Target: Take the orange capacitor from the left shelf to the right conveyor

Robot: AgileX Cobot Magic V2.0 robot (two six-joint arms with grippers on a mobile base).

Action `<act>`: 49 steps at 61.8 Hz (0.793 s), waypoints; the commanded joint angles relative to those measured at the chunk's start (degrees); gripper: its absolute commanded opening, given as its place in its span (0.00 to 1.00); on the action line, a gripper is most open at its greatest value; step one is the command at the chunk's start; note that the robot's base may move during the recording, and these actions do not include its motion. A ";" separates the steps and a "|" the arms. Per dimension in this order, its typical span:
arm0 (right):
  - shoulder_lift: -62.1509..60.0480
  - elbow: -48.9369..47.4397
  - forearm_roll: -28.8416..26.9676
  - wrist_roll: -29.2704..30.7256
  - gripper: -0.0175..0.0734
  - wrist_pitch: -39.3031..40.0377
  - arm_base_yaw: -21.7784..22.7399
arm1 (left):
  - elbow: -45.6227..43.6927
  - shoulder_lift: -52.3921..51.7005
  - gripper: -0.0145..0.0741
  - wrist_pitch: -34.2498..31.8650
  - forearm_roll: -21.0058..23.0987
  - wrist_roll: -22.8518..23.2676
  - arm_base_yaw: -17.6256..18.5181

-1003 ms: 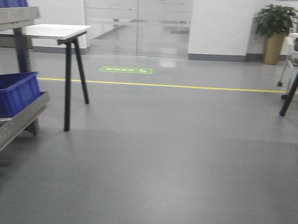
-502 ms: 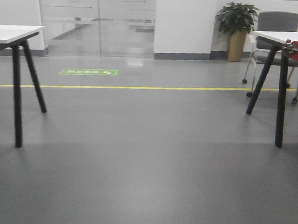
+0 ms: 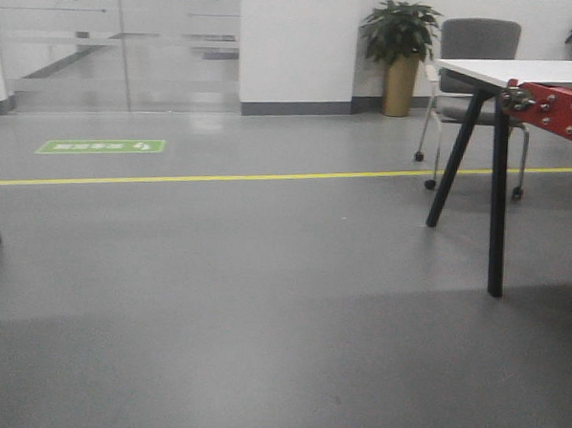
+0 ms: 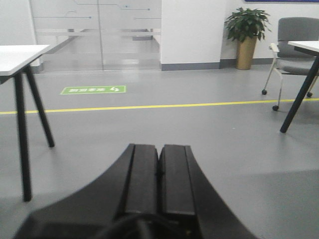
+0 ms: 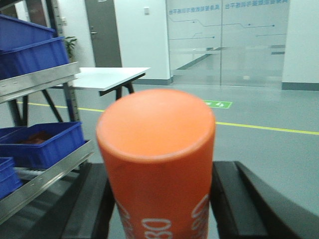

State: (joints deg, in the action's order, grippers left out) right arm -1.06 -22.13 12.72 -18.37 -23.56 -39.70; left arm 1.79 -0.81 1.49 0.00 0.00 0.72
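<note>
In the right wrist view the orange capacitor (image 5: 157, 164) fills the middle, upright, with white "80" lettering low on its side. My right gripper (image 5: 159, 199) is shut on it, one black finger (image 5: 92, 204) on each side. The left shelf (image 5: 47, 177) shows at the left of that view as slanted steel tiers with blue bins. In the front view the red edge of the right conveyor (image 3: 560, 109) pokes in at the right; its belt is out of view. In the left wrist view my left gripper (image 4: 159, 149) is shut and empty above the floor.
A white-topped table with black legs (image 3: 494, 187) stands by the conveyor, with a grey chair (image 3: 477, 51) and a potted plant (image 3: 402, 48) behind. Another white table (image 4: 20, 99) is on the left. A yellow floor line (image 3: 221, 177) and a glass wall lie ahead.
The front view has swung right: the shelf and blue bins left the frame, the left table slid out, and the right table with the red conveyor edge came in.
</note>
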 commanded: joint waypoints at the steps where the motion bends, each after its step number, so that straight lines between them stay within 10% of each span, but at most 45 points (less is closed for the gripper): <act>1: 1.01 -1.58 0.74 0.47 0.25 5.15 0.27 | -0.34 0.33 0.05 -4.55 0.34 0.00 0.23; 49: 1.01 -1.58 0.74 0.47 0.25 5.15 0.27 | -0.34 0.33 0.05 -4.55 0.34 0.00 0.23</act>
State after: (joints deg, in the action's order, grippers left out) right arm -1.06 -22.13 12.72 -18.24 -23.56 -39.70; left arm 1.79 -0.81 1.49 0.00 0.00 0.72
